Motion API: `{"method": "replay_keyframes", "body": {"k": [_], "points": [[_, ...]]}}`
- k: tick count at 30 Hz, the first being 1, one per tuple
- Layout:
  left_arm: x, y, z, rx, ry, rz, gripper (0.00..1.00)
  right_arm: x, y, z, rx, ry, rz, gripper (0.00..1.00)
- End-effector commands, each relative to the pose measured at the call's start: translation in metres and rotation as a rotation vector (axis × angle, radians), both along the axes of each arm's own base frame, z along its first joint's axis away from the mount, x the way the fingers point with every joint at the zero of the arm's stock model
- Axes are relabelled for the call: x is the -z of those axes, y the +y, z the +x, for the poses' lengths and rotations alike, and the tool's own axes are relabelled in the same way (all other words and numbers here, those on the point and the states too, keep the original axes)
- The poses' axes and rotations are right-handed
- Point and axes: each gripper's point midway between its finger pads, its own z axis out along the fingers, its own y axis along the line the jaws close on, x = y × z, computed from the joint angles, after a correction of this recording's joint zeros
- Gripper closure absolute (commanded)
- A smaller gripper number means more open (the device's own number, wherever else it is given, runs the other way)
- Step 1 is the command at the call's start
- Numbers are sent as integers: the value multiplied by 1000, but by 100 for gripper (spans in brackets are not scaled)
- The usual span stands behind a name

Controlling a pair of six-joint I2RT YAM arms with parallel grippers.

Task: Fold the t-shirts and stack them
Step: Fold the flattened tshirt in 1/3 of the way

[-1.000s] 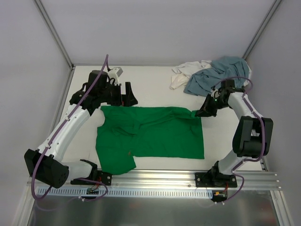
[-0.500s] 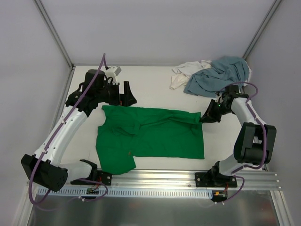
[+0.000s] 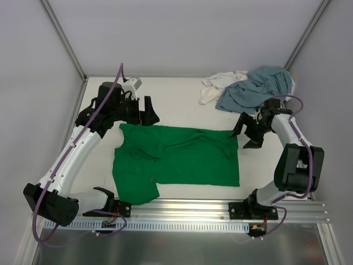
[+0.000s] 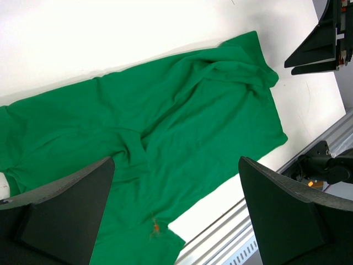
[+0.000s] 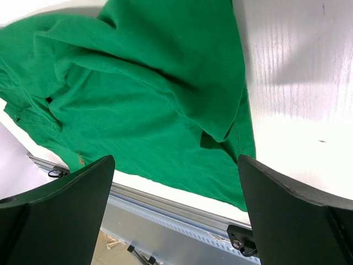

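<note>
- The grey-blue t-shirt [image 3: 256,88] lies crumpled in the far right corner of the desk [image 3: 182,99]. It covers part of the white t-shirt [image 3: 216,85], and only the left side and a little of the right edge of the white one show.
- Both are bunched, so neither shows a collar, a hem or a long axis.
- The green t-shirt [image 3: 182,160] lies spread in the middle of the desk, nearer the front rail. Each wrist camera cuts part of it off.
- Its long axis runs left to right. The neck end is toward the left arm, and the straight hem is toward the right arm.
- One sleeve points toward the near edge at the lower left. The other sleeve is lost among the wrinkles along the far edge.
- The shirt's far right corner is rumpled and folded over on itself.
- A small orange speck [image 4: 155,225] sits on the cloth near the sleeve that shows. What it is cannot be made out.
- The left fingers [image 4: 60,215] are spread wide and hold nothing. They hang above the shirt's far left corner.
- The right fingers [image 5: 55,215] are also spread wide and empty, just beside the folded far right corner.
</note>
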Motion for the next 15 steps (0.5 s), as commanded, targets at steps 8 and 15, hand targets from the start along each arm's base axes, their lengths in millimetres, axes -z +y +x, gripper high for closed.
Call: {"method": "replay_keyframes", "body": {"k": [8,15], "points": [[26,3,-5,36,69,19,1,-57,-1,44,39,-148,19,1],[85,38,30,-123,185,-1,1,-84,4,82,70,-229,66,0]]}}
